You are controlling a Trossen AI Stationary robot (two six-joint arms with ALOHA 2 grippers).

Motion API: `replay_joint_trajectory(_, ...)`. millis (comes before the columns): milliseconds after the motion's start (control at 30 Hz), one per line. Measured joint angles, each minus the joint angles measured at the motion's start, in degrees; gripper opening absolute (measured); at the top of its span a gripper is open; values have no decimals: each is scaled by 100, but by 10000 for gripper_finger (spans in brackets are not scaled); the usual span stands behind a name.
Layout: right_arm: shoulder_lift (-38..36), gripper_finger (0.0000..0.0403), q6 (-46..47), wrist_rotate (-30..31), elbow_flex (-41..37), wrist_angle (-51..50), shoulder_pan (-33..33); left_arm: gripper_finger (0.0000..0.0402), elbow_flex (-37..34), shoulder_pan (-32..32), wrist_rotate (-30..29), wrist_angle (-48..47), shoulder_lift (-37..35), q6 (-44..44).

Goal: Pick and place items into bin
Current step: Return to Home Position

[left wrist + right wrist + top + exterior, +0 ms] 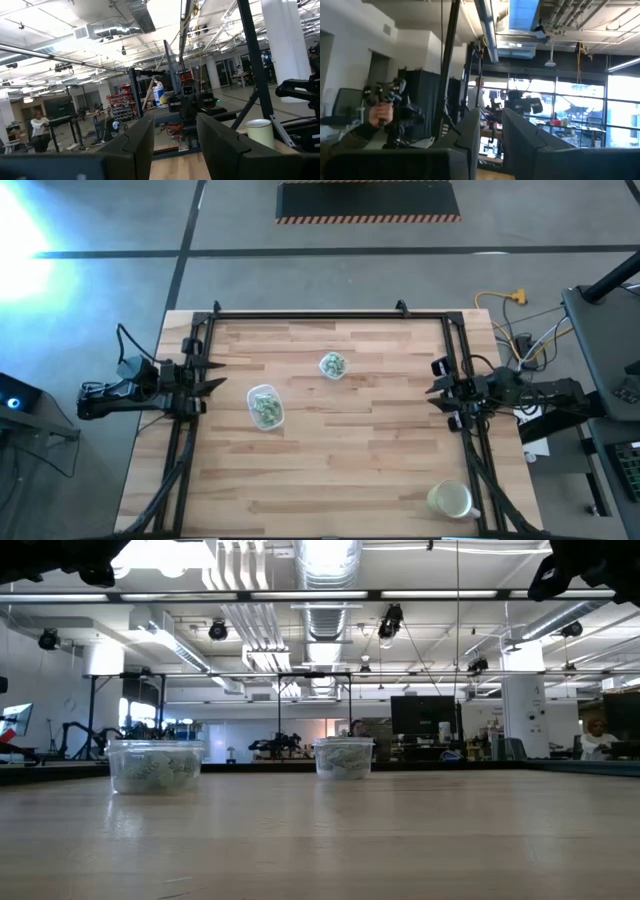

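Wooden table (350,465) shows you two clear tubs, each holding green-and-white packets (266,411): the large tub (250,402), and the small tub (333,356) near it, toward the right arm. One pale cup (450,500) stands well apart from the large tub. Left gripper (215,374) hangs beside the large tub, fingers spread and empty. Right gripper (435,392) waits well past the small tub, likewise parted and empty.

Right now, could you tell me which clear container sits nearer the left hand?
The larger clear container, closest to the left hand; the smaller round container sits farther off, mid-table.
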Motion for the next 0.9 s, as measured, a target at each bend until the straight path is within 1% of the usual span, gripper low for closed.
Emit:
replay_joint_trajectory(300,-8,73,-167,43,0,-128,-13,132,0,-2,2,0,0,-2)
replay_joint_trajectory(400,-188,73,-216,-107,92,-270,-13,132,0,-1,4,0,0,-4)
replay_joint_trajectory(500,-458,73,-248,-336,369,-953,-12,132,0,0,3,0,0,-1)
replay_joint_trajectory(600,-436,73,-278,-328,649,-1689,-13,132,37,-2,4,-7,0,0)
replay_joint_trajectory(633,-409,73,-278,-287,695,-1764,-11,132,61,-2,4,0,0,0)
replay_joint_trajectory(767,-455,73,-280,-163,634,-1751,-12,132,136,0,7,-261,0,-4)
replay_joint_trajectory(900,-434,73,-291,-156,476,-1443,-11,132,367,0,4,-879,0,2)
